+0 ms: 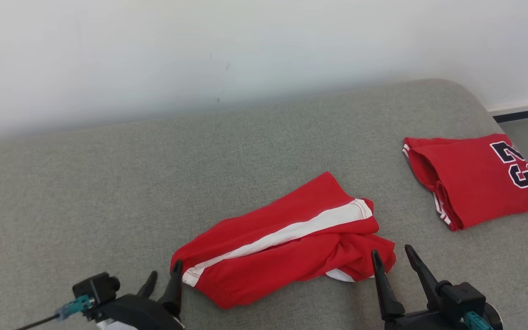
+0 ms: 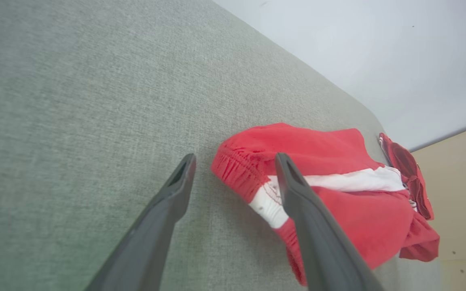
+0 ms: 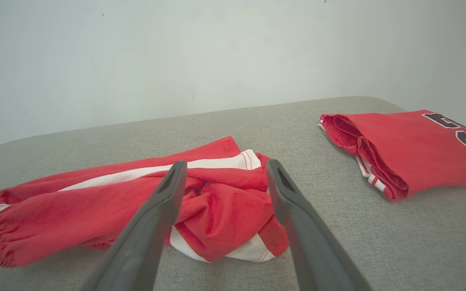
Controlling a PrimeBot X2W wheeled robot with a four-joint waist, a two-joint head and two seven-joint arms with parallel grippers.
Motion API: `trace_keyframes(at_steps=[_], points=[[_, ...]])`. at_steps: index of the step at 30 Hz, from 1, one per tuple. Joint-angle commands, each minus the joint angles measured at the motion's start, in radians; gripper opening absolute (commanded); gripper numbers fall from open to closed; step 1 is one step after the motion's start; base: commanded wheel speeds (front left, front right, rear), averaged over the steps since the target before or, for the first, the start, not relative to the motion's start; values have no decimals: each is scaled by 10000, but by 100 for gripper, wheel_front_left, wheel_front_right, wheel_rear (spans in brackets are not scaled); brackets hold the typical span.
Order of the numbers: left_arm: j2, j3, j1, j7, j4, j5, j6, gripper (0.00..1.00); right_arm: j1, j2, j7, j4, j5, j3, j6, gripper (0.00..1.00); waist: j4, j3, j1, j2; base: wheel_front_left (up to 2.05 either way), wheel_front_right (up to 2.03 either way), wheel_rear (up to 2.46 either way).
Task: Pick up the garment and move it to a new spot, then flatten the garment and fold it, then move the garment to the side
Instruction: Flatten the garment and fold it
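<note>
Garment (image 1: pixel 287 238), a pair of red shorts with a white side stripe, is being shown lying loosely bunched in the lower centre of the head view, on a grey upholstered surface (image 1: pixel 108 183). Its gathered waistband is being turned toward the lower left of the frame. The rumpled leg end is being turned toward the lower right, with a white hem edge showing beneath it.

At the lower left of the head view, the left gripper (image 1: pixel 165 271) is being held with its fingers apart, and nothing is being clamped. In the left wrist view, one finger is being seen across the white stripe at the waistband and the other over bare grey fabric. Whether cloth is being touched cannot be told.

At the lower right of the head view, the right gripper (image 1: pixel 391 251) is likewise being held spread, its tips just beside the rumpled leg end. In the right wrist view, the bunched cloth is being framed between and beyond the two fingers, ungripped.

A folded red jersey (image 1: pixel 479 178) with a dark, white-edged number is lying at the right edge of the head view, well apart from the shorts. A white wall (image 1: pixel 200 55) is running across the top.
</note>
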Motion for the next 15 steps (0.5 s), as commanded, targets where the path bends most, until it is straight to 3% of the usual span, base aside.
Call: trace_keyframes(at_steps=[1, 5, 7, 11, 15], points=[[108, 6, 216, -171, 5, 261, 66, 100, 96, 29, 42, -41, -65, -28, -29, 100, 37, -158, 0, -1, 0, 0, 0], [115, 648, 728, -604, -243, 988, 357, 100, 208, 24, 105, -152, -147, -175, -28, 100, 210, -347, 0, -1, 0, 0, 0], [34, 1533, 1010, -642, -653, 1894, 581, 100, 278, 29, 97, -199, -133, -288, -28, 100, 351, -424, 0, -1, 0, 0, 0], [-723, 3553, 2284, -632, -1809, 4219, 732, 100, 329, 26, 49, -246, -146, -448, -28, 100, 635, -547, 0, -1, 0, 0, 0], [-1707, 5162, 3445, -635, -3007, 6683, 380, 100, 338, 28, -18, -237, -135, -566, -29, 100, 913, -643, 0, -1, 0, 0, 0]])
